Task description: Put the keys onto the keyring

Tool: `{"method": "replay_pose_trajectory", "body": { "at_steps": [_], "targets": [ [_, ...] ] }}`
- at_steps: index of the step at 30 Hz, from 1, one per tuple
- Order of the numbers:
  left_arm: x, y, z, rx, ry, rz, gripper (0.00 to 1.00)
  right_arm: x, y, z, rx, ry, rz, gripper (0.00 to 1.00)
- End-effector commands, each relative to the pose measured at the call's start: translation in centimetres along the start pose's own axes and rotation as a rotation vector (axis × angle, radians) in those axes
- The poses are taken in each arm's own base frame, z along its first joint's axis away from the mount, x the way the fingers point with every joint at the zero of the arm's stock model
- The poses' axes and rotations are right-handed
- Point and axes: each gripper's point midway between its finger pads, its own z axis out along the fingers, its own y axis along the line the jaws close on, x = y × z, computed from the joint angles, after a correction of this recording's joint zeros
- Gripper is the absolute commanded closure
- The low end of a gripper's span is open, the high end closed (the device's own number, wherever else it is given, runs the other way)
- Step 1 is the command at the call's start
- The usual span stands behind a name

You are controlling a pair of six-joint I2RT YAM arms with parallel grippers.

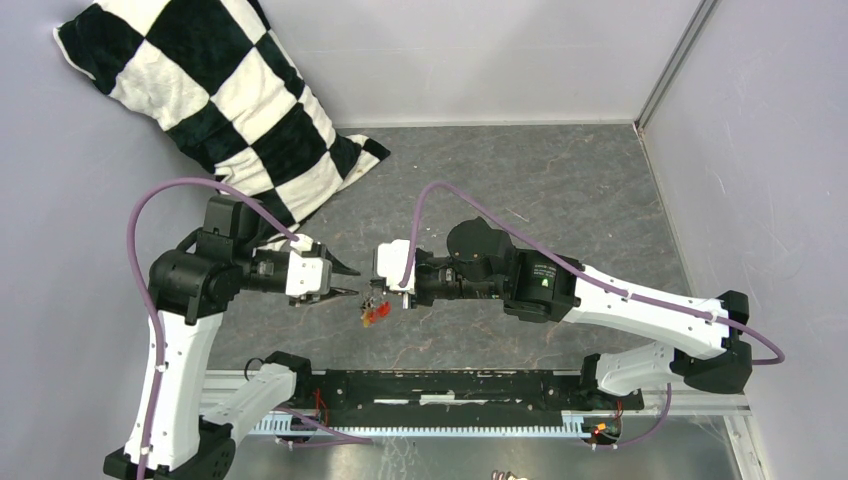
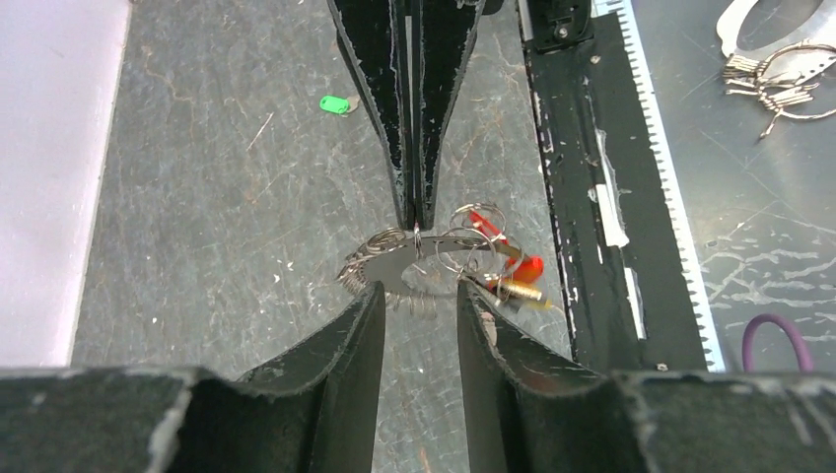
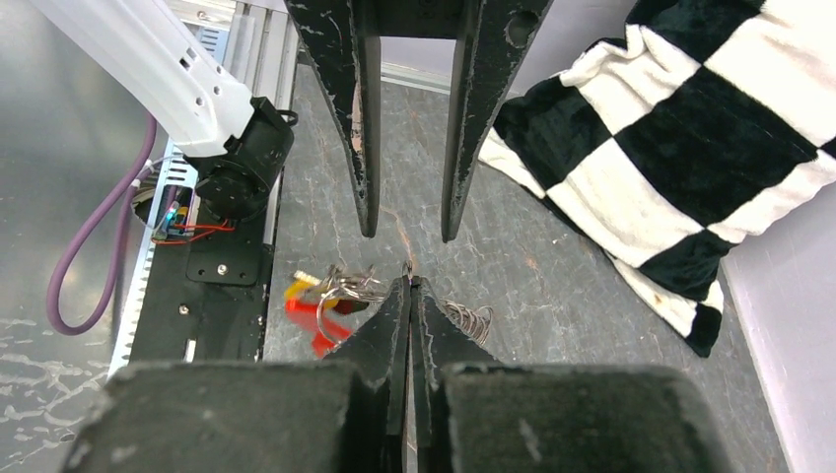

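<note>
While right tool (image 2: 416,219) pinches keyring (image 2: 394,264), left tool (image 2: 419,296) straddling

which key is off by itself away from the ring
The green key, lying alone on the grey table. The red key and yellow key are bunched against the keyring, which the right hand pinches.

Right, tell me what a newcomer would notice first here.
A black-and-white checkered pillow fills the far left corner. In the middle, the shut right gripper pinches the keyring, red and yellow keys clustered at it, facing the open left gripper. A green key lies alone on the table.
</note>
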Motion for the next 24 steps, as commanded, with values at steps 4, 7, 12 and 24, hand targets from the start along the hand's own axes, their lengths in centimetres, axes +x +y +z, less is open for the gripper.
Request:
{"method": "replay_pose_trajectory", "body": {
  "at_steps": [4, 7, 12, 24],
  "targets": [
    [-1.0, 0.1, 0.3, 0.031, -0.052, 0.016, 0.66, -2.6, -0.3, 0.4, -0.008, -0.077, -0.011, 0.99],
    [-0.7, 0.2, 0.5, 0.036, -0.05, 0.007, 0.67, -2.8, -0.3, 0.5, -0.011, -0.083, -0.009, 0.99],
    [-0.4, 0.0, 0.6, 0.043, -0.05, -0.017, 0.62, -2.7, -0.4, 0.9, -0.007, -0.078, -0.005, 0.99],
    [1.2, -0.3, 0.9, 0.053, -0.001, -0.072, 0.63, -2.8, -0.9, 1.4, 0.013, -0.071, 0.005, 0.99]
  ]
}}
